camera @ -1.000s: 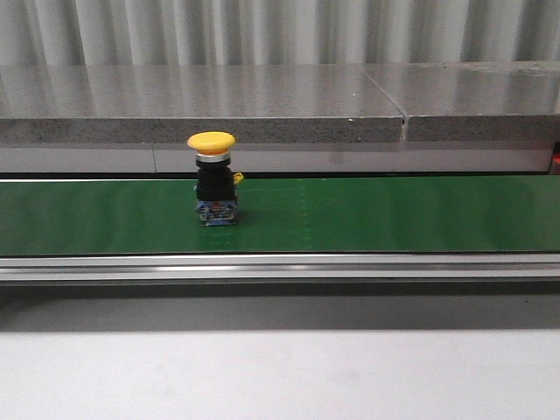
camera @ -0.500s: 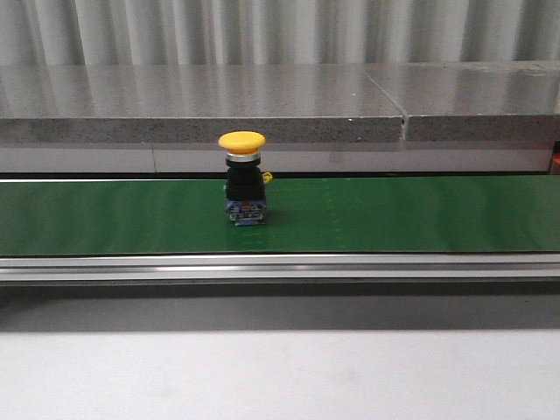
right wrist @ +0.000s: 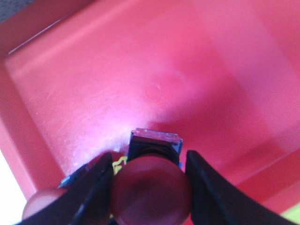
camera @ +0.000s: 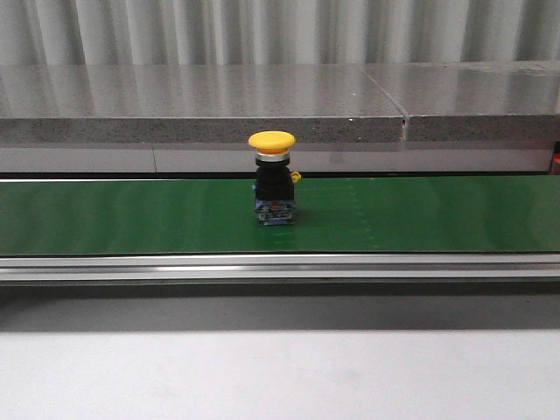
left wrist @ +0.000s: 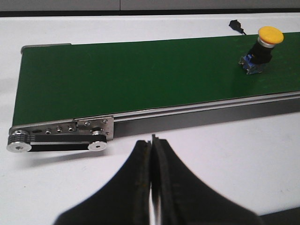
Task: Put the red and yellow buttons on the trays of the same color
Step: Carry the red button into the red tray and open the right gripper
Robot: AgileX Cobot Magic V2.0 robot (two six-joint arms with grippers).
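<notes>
A yellow button with a black body stands upright on the green conveyor belt, near its middle; the left wrist view shows this yellow button far along the belt. My left gripper is shut on nothing, over the white table beside the belt's roller end. My right gripper is shut on the red button, its fingers hugging the cap just over the floor of the red tray. The yellow tray is only just in view, at the bottom right corner of the right wrist view. Neither gripper shows in the front view.
A second red cap lies in the tray beside my right fingers. The conveyor's metal rail runs along its near side, with a grey stone ledge behind it. A small black part lies on the table beyond the belt.
The yellow button has travelled to the right along the belt, from left of centre to about the middle. Nothing else in the front view has moved.
</notes>
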